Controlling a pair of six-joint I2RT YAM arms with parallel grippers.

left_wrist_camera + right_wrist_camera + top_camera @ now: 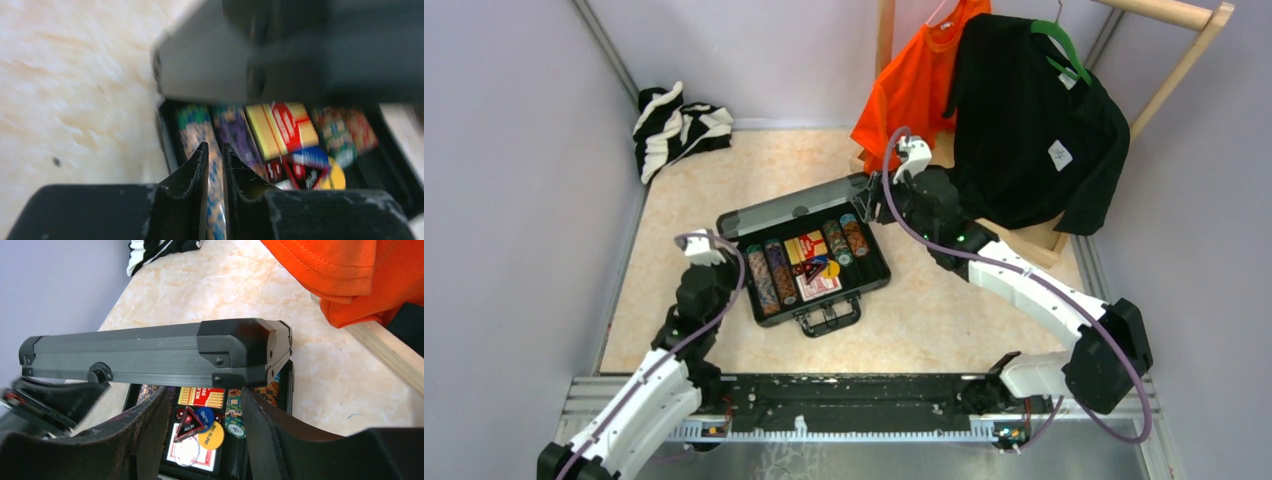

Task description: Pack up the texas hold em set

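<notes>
The black briefcase (879, 262) lies open mid-table with its lid (794, 208) half raised at the back. Inside are rows of poker chips (764, 280), a red card deck (819, 285), a black-red triangle (192, 424), and a blue disc (204, 415) and a yellow disc (212, 434). My right gripper (886, 192) is at the lid's right corner. In the right wrist view it (202, 390) is part open, with the fingertips up against the lid's (150, 357) lower edge. My left gripper (215, 147) hovers just left of the briefcase, by the lid's left end, parted by a narrow slit and holding nothing.
A black-and-white striped cloth (674, 125) lies in the back left corner. An orange shirt (919, 85) and a black shirt (1034, 130) hang on a wooden rack (1164, 12) at the back right, close behind the right arm. Grey walls enclose the table.
</notes>
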